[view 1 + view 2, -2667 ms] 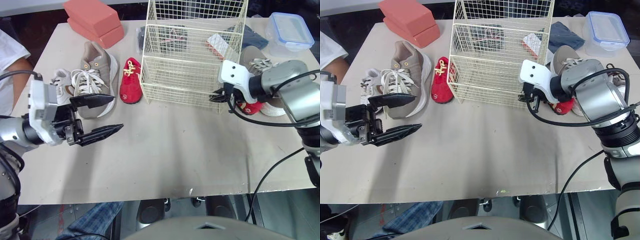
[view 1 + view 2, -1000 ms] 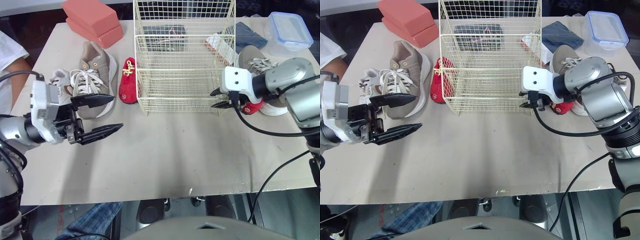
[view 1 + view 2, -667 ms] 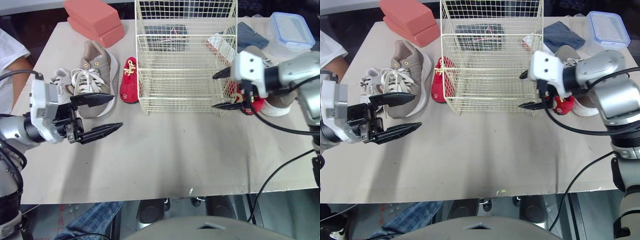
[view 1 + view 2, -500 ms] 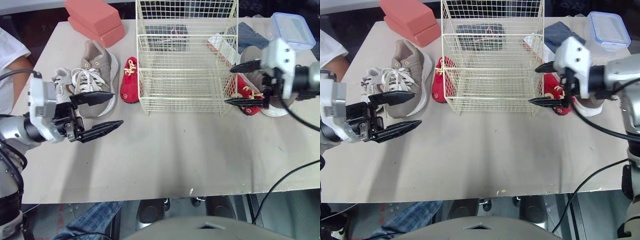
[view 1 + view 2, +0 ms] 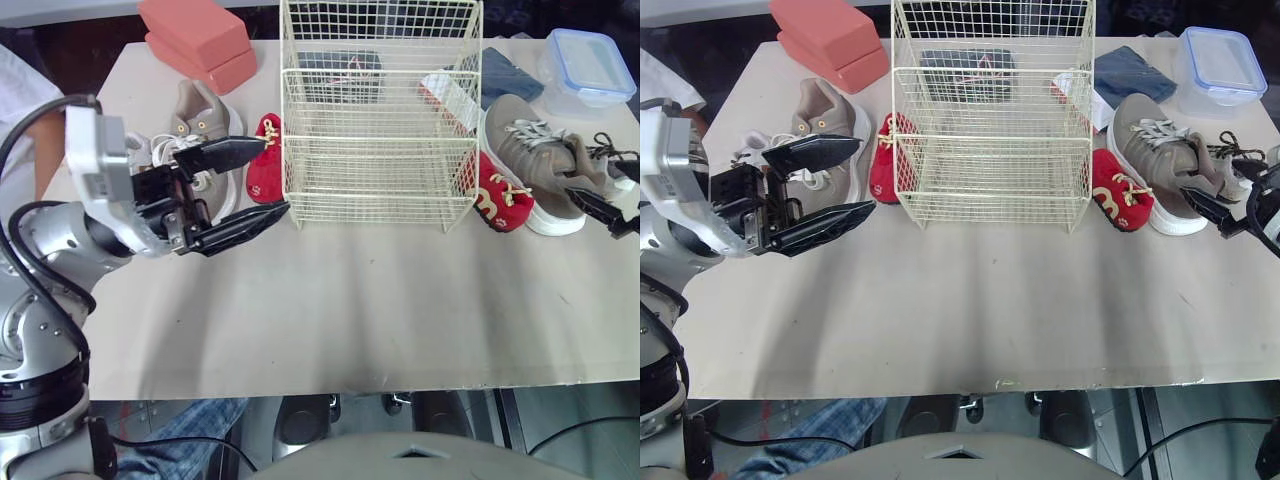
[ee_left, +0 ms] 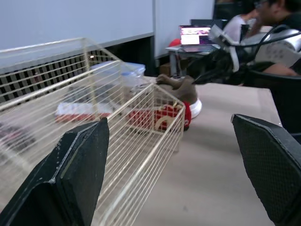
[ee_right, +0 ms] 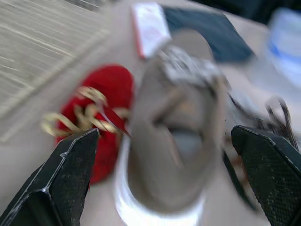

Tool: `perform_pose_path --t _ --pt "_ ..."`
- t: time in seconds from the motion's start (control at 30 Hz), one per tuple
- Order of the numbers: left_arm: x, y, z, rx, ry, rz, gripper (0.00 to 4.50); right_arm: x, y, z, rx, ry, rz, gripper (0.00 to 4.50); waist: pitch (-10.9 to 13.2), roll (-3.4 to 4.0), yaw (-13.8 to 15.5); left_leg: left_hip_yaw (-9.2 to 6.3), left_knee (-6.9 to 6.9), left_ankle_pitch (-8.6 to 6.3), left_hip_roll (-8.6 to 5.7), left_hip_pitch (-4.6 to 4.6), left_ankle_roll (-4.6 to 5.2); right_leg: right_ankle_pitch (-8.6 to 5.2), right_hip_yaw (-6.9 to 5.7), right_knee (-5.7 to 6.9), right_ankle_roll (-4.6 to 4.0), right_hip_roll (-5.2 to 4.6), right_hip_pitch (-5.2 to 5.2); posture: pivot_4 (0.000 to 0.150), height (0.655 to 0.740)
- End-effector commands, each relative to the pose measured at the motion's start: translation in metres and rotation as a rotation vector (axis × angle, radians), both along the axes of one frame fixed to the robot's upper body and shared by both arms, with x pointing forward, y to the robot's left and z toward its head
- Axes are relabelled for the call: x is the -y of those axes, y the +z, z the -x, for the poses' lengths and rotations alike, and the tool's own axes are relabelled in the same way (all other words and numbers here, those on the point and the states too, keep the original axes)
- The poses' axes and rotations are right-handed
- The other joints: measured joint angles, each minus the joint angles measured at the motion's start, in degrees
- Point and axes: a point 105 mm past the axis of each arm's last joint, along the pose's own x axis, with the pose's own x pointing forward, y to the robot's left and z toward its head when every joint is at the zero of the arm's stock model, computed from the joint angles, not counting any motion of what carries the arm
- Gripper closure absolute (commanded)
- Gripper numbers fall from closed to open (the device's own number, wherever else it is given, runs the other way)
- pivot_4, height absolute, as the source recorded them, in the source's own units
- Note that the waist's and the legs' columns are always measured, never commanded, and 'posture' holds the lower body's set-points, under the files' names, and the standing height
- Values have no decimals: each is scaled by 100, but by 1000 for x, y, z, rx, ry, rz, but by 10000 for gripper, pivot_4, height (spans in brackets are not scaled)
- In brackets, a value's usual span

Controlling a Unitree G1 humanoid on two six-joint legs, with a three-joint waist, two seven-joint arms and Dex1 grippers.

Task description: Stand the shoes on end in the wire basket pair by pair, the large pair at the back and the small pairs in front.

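Table [image 5: 350,300] with wire basket [image 5: 380,130], shoes [image 5: 530,160], bricks [image 5: 200,35], tub [image 5: 590,60]

A pale beige table [image 5: 400,290] is seen from above, evenly lit, with soft broad shadows cast across its top. Past the table's near edge, grey floor [image 5: 565,425] is seen, and two dark rounded bases [image 5: 300,420] are set under that edge. Beyond the table's far side, a plain pale wall [image 6: 70,19] is seen, with a dark band [image 6: 136,49] beneath it. Further off from the table, an open laptop [image 6: 195,35] with a lit screen is set on a desk [image 6: 181,48].
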Motion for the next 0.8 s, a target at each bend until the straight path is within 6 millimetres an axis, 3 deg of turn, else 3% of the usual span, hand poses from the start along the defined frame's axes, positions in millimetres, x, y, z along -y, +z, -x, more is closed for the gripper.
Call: perform_pose_path --t 0.03,0.1,0.3,0.53,0.57,0.63,0.8 --pt "9 8 6 27 -30 -13 0 15 4 1 30 -122 -45 347 0 0 -28 1 0 0 1 0 0 0 1 0 0 1 -2 1500 6860" --pt "11 11 5 31 -39 -18 0 17 -1 -2 15 -151 -94 347 0 0 -37 1 0 0 1 2 0 0 5 0 0 5 -2 1500 6860" --pt "16 17 1 37 -59 -29 0 -4 0 -16 18 -75 -256 347 0 0 -33 0 1 0 0 2 0 0 4 1 1 5 -2 1500 6860" --pt "24 18 1 44 -69 -40 0 -9 -13 -30 -28 -78 -272 347 1 -2 -2 0 1 0 -2 -1 0 0 4 -2 0 5 -2 1500 6860" --pt "25 19 1 46 -69 -43 0 -10 -15 -31 -37 -81 -272 5518 1 -2 -1 0 0 0 -2 -1 0 0 4 -2 0 5 -2 1500 6860" --pt "28 21 2 51 -71 -45 0 -10 -17 -31 -47 -82 -269 11429 1 -2 -4 0 1 0 -2 0 0 0 4 -1 0 5 -1 1500 6860" --pt "34 27 0 56 -75 -47 0 -10 -17 -31 -32 -84 -258 34631 1 -2 -11 1 0 0 -1 2 0 0 6 0 1 6 -1 1500 6860"
